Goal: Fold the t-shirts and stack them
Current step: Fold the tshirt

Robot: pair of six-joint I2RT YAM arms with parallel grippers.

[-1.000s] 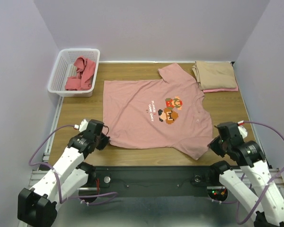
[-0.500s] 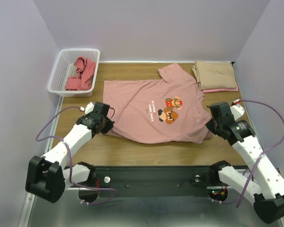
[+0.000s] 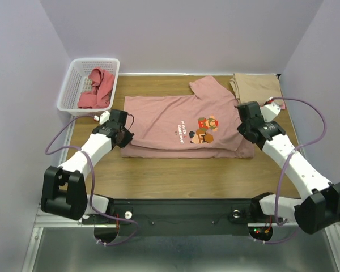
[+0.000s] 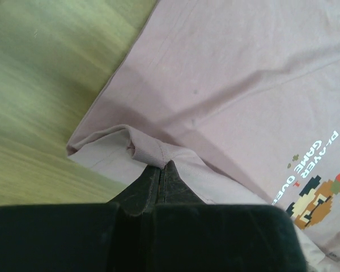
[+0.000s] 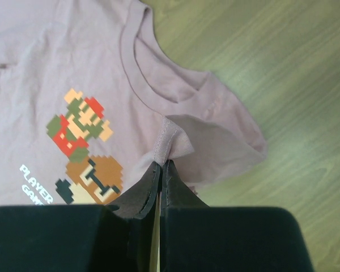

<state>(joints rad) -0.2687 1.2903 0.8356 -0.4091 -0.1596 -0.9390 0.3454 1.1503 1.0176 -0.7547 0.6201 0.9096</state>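
shirt in hand: dusty-pink pixel-print tee (image 3: 175, 127), flat mid-surface, chest print up, neck toward the right arm
fold state: near edge is doubled over toward the far side; the fold line runs roughly straight along the near side
left fingers (image 4: 154, 180): closed tight on a hem band of the pink tee, lifted layer draped over the one below
right fingers (image 5: 153, 180): closed tight on a cuff-like band just beside the collar, with a loose flap of sleeve hanging off to the side
other tees: tan tee stack (image 3: 258, 88) folded at the far right corner with a pink edge showing under it; coral-red tee (image 3: 96, 88) crumpled in the basket (image 3: 73, 79)
step (my read): first lengthwise fold, partway through; nothing released yet
risk 1: both pinches are thin, only on the band. Any pull against cloth drag on the surface (image 3: 175, 175) could slip one side out, and the fold then collapses skewed
risk 2: the right-side sleeve flap is bunched; laying it down as is traps a lump
risk 3: the right arm is near the tan stack, so a wide swing could nudge it
risk 4: uneven travel between the arms gives a diagonal edge
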